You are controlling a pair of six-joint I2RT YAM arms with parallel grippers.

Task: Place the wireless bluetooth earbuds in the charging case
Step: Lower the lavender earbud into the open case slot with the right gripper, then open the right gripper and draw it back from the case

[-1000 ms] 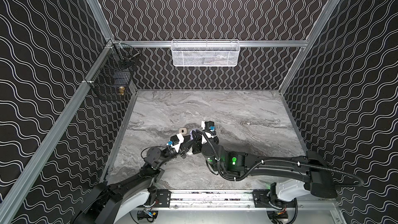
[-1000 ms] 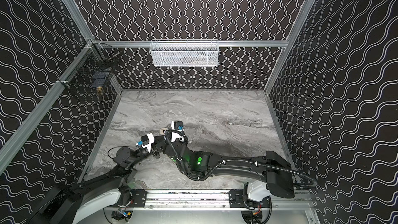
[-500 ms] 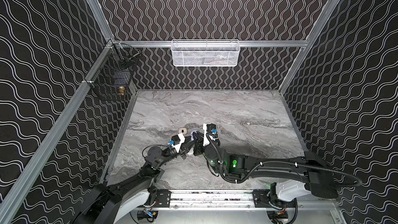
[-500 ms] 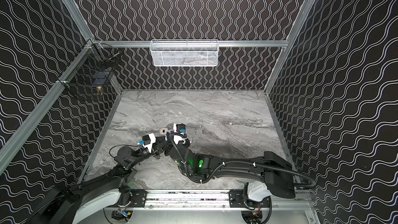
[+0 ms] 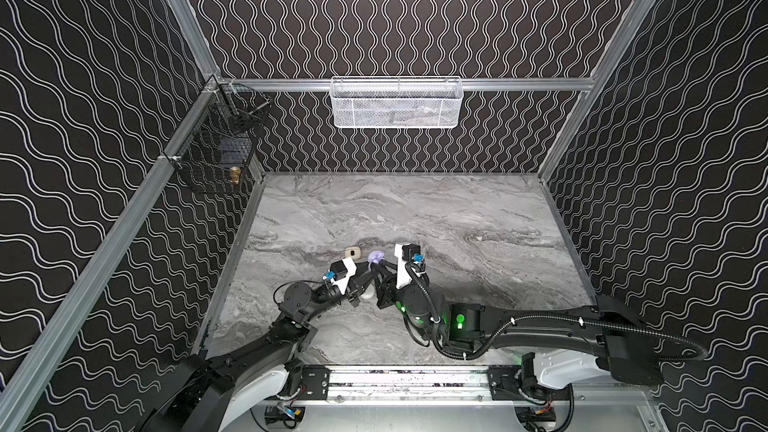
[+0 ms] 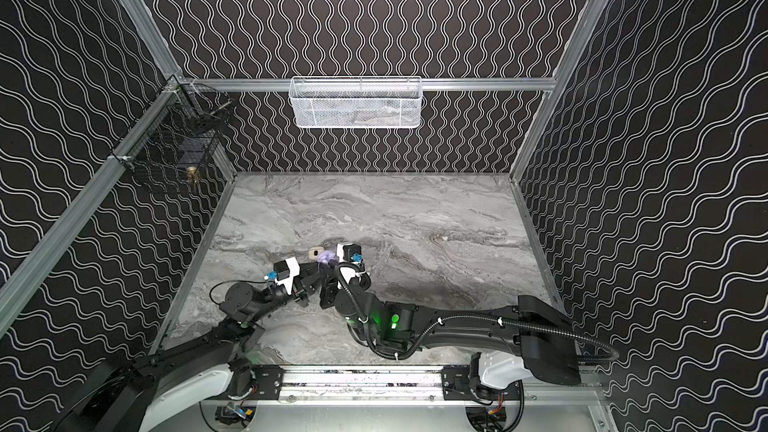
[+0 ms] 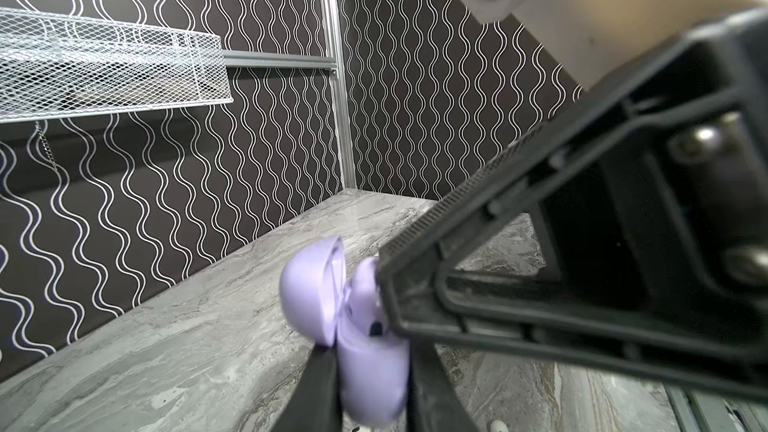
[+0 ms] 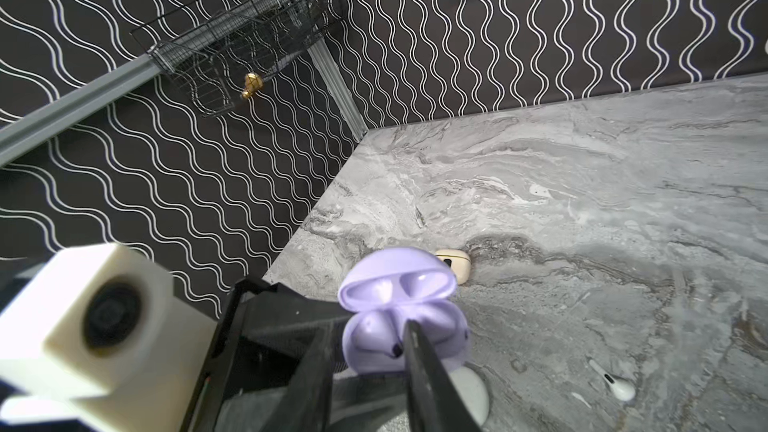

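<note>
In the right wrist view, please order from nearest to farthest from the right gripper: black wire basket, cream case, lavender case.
1. lavender case, directly in front of the right gripper.
2. cream case, on the table beyond it.
3. black wire basket, high on the wall.

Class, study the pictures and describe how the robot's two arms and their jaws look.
Both arms are black and jointed, on white bases. The right arm carries a ribbed black cable and green lights near its wrist; the left arm has a thin black wire loop. Each wrist bears a boxy white camera with a blue connector. The jaws are black.
</note>
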